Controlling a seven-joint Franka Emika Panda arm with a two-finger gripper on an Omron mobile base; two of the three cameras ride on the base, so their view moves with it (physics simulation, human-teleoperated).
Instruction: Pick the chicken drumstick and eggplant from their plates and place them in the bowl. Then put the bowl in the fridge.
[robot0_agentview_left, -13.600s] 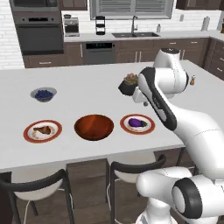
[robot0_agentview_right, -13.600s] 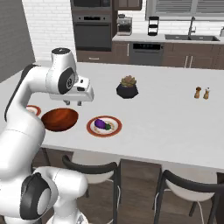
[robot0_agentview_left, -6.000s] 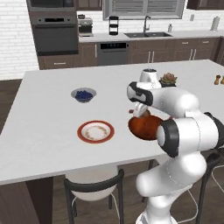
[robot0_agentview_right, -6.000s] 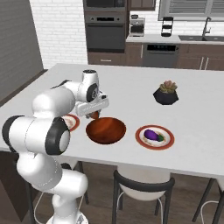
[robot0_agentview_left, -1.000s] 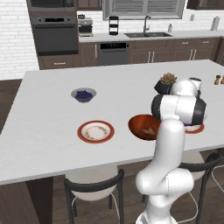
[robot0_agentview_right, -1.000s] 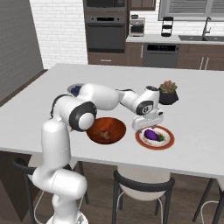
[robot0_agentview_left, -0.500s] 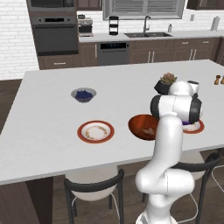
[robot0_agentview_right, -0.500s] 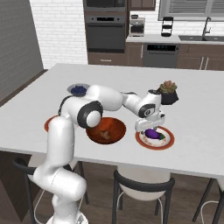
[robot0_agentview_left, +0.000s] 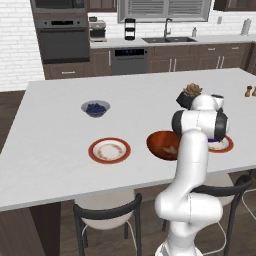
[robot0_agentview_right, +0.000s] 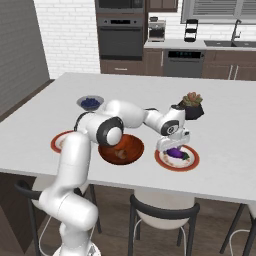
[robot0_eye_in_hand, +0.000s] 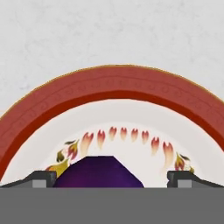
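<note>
White island counter (robot0_agentview_left: 60, 125); wall oven (robot0_agentview_left: 61, 37) and sink (robot0_agentview_left: 167, 39) behind. Gripper (robot0_agentview_right: 173, 145) low over right plate (robot0_agentview_right: 192, 161), jaws wide astride eggplant (robot0_eye_in_hand: 98, 172). Drumstick (robot0_agentview_right: 120, 154) in brown bowl (robot0_agentview_right: 131, 144). Berry bowl (robot0_agentview_left: 95, 108), potted plant (robot0_agentview_left: 188, 93) nearby.

Glossy white rounded arm (robot0_agentview_right: 90, 150) segments, dark joint bands, small dark jaws.
</note>
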